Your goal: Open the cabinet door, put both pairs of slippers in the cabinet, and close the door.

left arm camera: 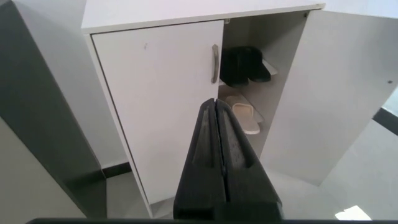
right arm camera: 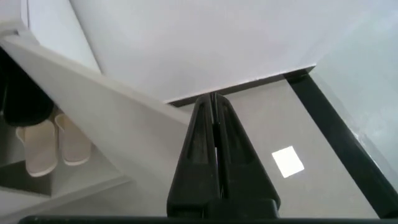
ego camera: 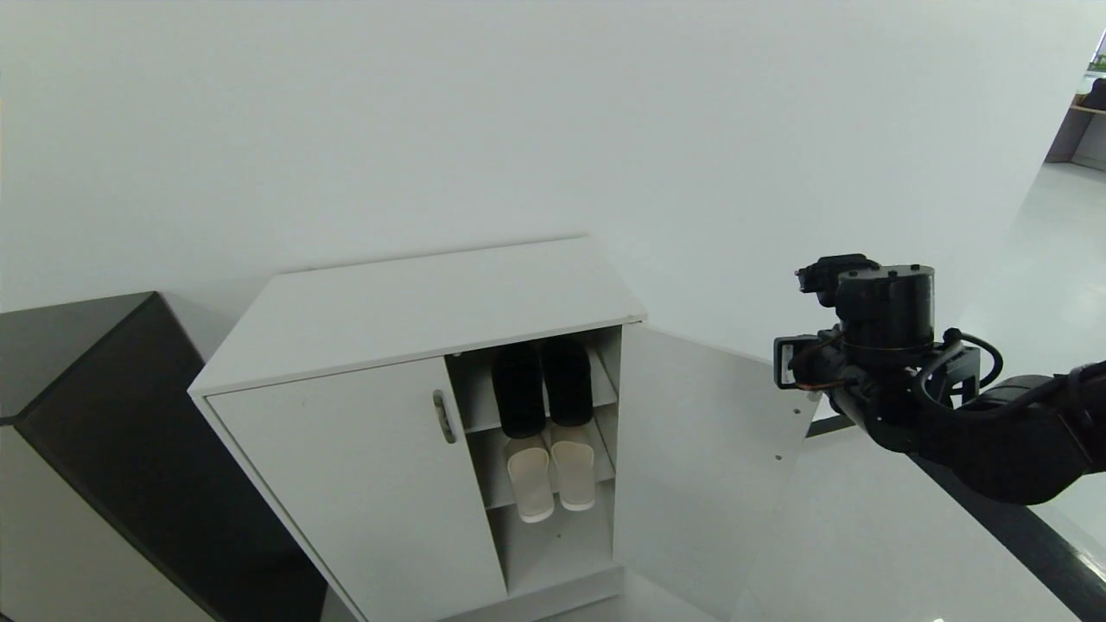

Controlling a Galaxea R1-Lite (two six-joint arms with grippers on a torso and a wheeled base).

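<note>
Cabinet door (ego camera: 700, 449) stands open, edge beside right gripper (right arm camera: 214, 98).

One cabinet (ego camera: 415, 302), two black slippers (ego camera: 518, 389) and two white slippers (ego camera: 530, 479) are counted; one dark box (ego camera: 104, 389) is seen at nine o'clock.

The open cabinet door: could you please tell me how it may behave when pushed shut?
The open door is a flat, rigid-looking panel hinged to the cabinet, so it will probably swing rather than bend. It looks thin, so likely light and easy to push. Its smooth face may let the shut right gripper slide.
</note>
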